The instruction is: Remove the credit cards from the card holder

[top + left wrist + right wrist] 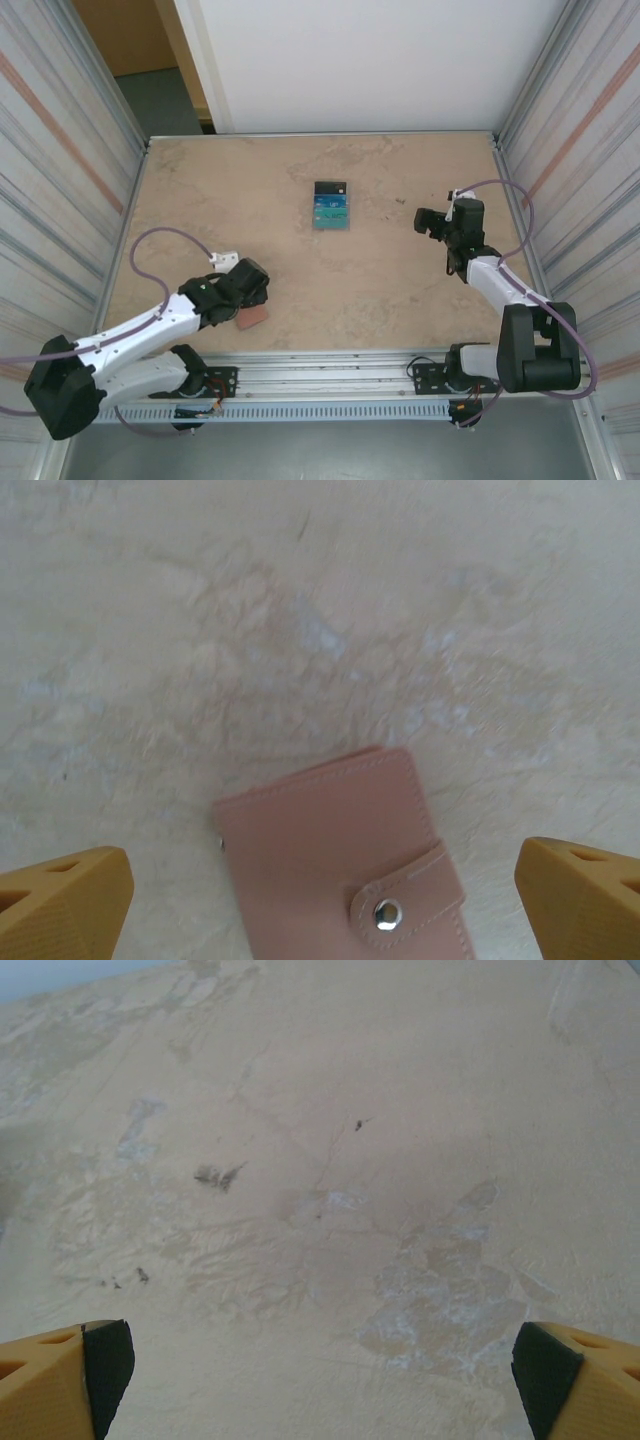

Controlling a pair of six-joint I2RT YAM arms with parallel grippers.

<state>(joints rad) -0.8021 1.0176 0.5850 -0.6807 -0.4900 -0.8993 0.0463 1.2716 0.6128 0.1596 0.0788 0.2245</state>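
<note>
The cards (330, 206) lie in a short overlapping row near the middle of the tabletop (400, 290), black at the far end, then blue, then teal. They are well apart from the wallet (335, 865). The wallet lies flat near the front left edge, closed, with its strap tab snapped down. The left claw (322, 900) hangs just over it, wide open, one finger on either side and neither touching the leather. The right claw (320, 1380) is also wide open, over bare tabletop to the right of the cards.

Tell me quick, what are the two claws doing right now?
Left gripper: open, holding nothing, hovering over the card holder.
Right gripper: open, holding nothing.
</note>
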